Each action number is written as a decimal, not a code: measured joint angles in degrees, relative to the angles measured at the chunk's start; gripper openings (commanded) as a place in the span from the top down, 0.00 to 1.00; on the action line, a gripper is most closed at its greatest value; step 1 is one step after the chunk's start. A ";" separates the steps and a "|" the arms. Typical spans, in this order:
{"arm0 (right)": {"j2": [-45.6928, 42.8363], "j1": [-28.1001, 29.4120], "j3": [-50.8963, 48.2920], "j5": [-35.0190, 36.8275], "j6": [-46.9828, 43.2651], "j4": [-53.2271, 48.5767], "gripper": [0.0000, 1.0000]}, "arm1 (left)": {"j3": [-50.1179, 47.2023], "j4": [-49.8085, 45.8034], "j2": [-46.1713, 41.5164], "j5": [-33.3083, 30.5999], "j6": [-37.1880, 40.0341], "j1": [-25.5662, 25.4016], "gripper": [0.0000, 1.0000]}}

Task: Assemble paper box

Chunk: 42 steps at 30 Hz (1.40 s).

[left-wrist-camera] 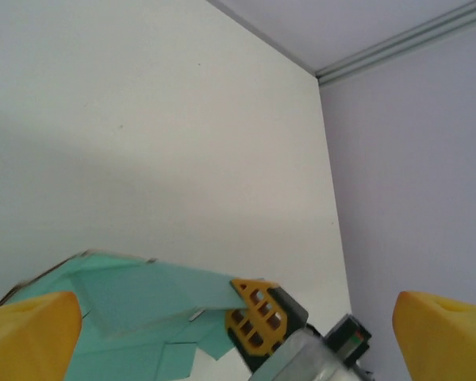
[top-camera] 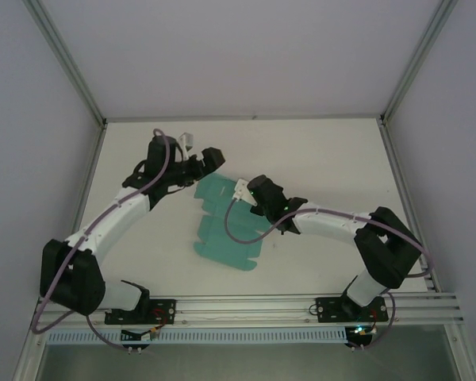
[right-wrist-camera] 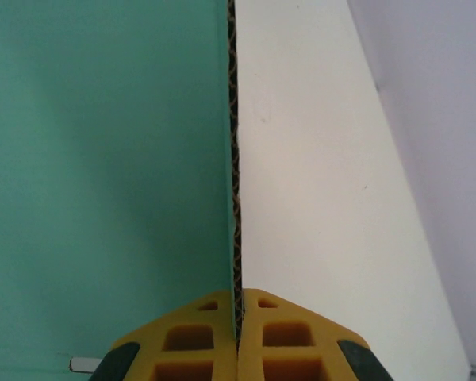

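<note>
The paper box [top-camera: 222,226] lies as a teal die-cut sheet with tabs in the middle of the white table [top-camera: 325,159]. My right gripper [top-camera: 244,192] is shut on its upper right panel. In the right wrist view the yellow fingertips [right-wrist-camera: 206,337] pinch the corrugated edge of that teal panel [right-wrist-camera: 103,175], which stands on edge. My left gripper [top-camera: 209,163] hovers open just beyond the sheet's far left corner. Its yellow fingertips [left-wrist-camera: 28,337] stand wide apart in the left wrist view, with the raised teal panel [left-wrist-camera: 143,294] and the right gripper's finger [left-wrist-camera: 256,317] between them.
Grey walls and aluminium frame posts [top-camera: 63,55] enclose the table on three sides. A metal rail [top-camera: 246,305] carrying both arm bases runs along the near edge. Purple cables [top-camera: 238,230] loop off both arms, one over the sheet.
</note>
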 measured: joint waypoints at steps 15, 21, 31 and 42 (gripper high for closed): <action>1.44 1.16 -0.57 2.75 -1.20 3.23 1.00 | 7.10 -9.99 9.81 -5.38 4.98 -4.90 0.34; 1.16 1.27 -1.16 1.20 0.42 4.35 1.00 | 5.20 -5.99 13.09 -1.22 2.51 -5.22 0.48; -2.16 0.55 -4.07 -2.73 5.38 3.41 1.00 | 0.02 4.85 14.01 3.02 -4.57 -5.33 0.63; -6.40 0.55 -7.04 -6.32 7.65 3.93 1.00 | -5.22 10.93 9.33 4.98 -5.11 -5.75 0.41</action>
